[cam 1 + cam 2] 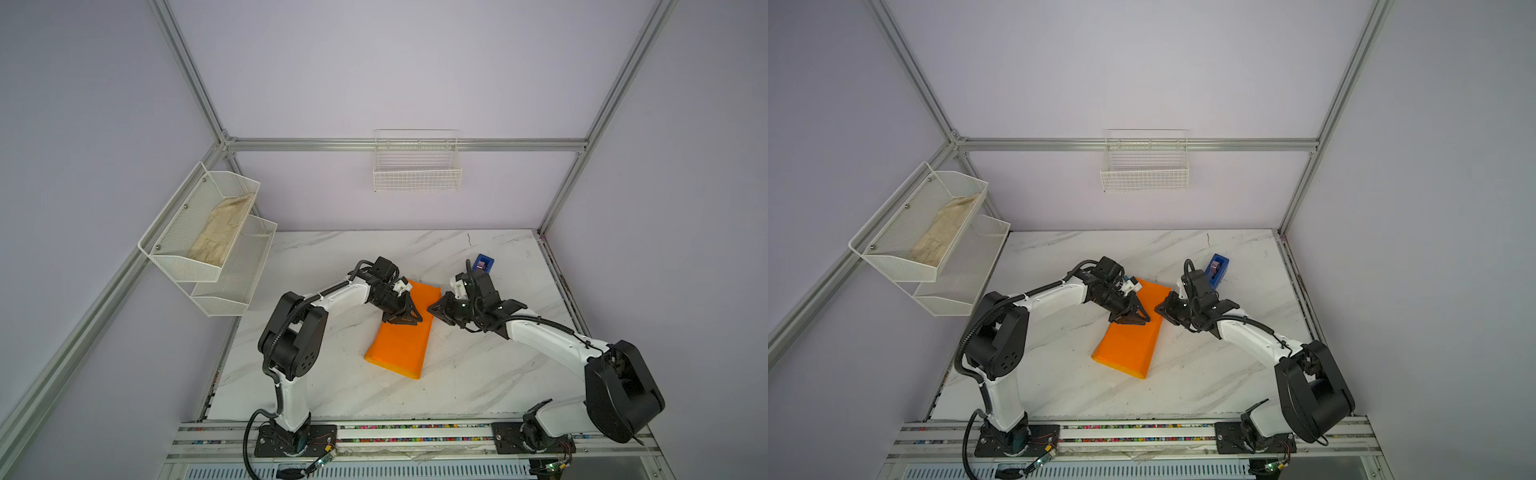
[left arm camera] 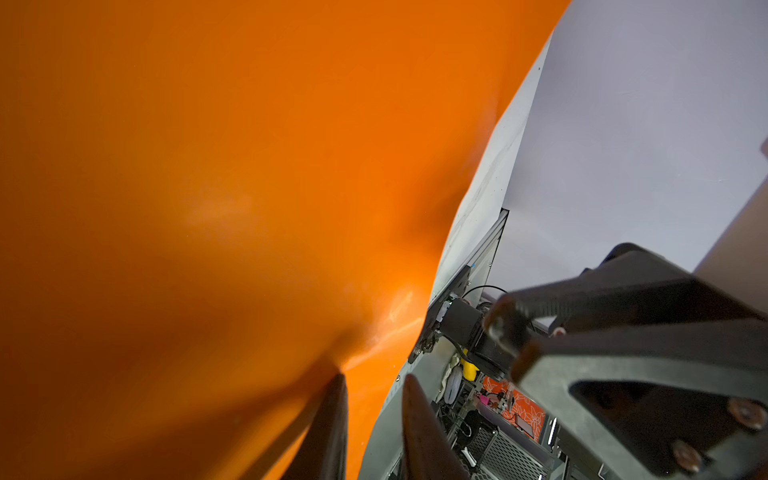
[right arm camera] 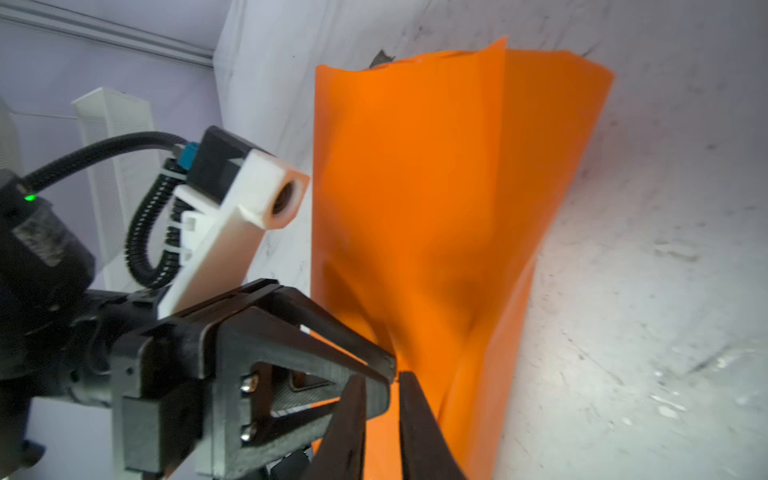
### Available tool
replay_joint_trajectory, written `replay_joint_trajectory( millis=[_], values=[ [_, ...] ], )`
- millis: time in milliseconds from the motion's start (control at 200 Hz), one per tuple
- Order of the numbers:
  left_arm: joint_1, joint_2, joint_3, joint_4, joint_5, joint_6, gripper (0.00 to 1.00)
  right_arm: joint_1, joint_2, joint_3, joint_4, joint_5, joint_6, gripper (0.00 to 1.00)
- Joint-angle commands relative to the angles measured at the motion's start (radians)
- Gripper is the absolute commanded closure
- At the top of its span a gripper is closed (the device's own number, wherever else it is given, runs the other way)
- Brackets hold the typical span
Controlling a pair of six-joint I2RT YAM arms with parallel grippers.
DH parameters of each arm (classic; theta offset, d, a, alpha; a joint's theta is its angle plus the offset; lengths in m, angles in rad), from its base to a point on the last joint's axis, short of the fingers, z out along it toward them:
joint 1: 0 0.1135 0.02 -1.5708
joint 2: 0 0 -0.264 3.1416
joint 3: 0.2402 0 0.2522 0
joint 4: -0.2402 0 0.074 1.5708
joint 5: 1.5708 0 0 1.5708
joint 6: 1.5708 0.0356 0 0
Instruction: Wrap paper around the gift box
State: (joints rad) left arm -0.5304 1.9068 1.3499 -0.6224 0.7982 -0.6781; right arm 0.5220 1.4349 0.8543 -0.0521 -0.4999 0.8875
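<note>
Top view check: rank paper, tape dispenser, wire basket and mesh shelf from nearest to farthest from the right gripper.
From the right gripper:
1. The paper, at its fingertips, mid-table.
2. The tape dispenser, just behind, on the table.
3. The wire basket, on the back wall.
4. The mesh shelf, on the left wall.

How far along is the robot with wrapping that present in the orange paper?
Done: the paper is already folded over into a long sleeve; the gift box is out of sight, presumably inside. In hand: the left gripper and right gripper meet near one long edge, jaws nearly closed; whether they pinch it is unclear. Still to do: both ends look open, and the blue tape dispenser stands untouched.
</note>
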Motion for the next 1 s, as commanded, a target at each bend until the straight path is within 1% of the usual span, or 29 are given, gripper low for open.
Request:
replay_joint_trajectory(
  millis=[0,165,295,425,550,610,685,790,890,995],
  values=[
    [0.006,-0.012,-0.043,-0.028,-0.062,-0.007,0.8,0.0,0.06,0.003,0.114,-0.087,0.03,0.85],
    [0.009,-0.02,-0.044,-0.021,-0.065,-0.014,0.81,-0.003,0.145,0.008,0.073,-0.073,0.006,0.86],
    [0.015,-0.043,-0.009,-0.026,-0.065,-0.024,0.81,-0.003,0.18,0.006,0.012,-0.03,-0.027,0.86],
    [0.017,-0.074,0.042,-0.071,-0.078,-0.007,0.82,-0.005,0.179,-0.001,-0.007,-0.012,-0.036,0.86],
    [0.018,-0.082,0.078,-0.149,-0.105,0.06,0.82,-0.005,0.181,-0.001,-0.013,-0.014,-0.04,0.86],
    [0.019,-0.081,0.072,-0.174,-0.134,0.068,0.82,-0.004,0.18,0.0,-0.015,-0.014,-0.042,0.86],
    [0.026,-0.068,0.061,-0.18,-0.131,0.074,0.84,-0.005,0.18,0.002,-0.019,-0.013,-0.044,0.86],
    [0.027,-0.051,0.037,-0.183,-0.163,0.072,0.87,-0.005,0.177,0.005,-0.026,-0.012,-0.049,0.86],
    [0.027,-0.028,0.02,-0.183,-0.171,0.068,0.91,-0.005,0.165,0.016,-0.038,-0.006,-0.048,0.86],
    [0.027,-0.013,0.005,-0.181,-0.176,0.069,0.93,-0.019,0.143,0.048,-0.051,-0.006,-0.048,0.83]
  ],
)
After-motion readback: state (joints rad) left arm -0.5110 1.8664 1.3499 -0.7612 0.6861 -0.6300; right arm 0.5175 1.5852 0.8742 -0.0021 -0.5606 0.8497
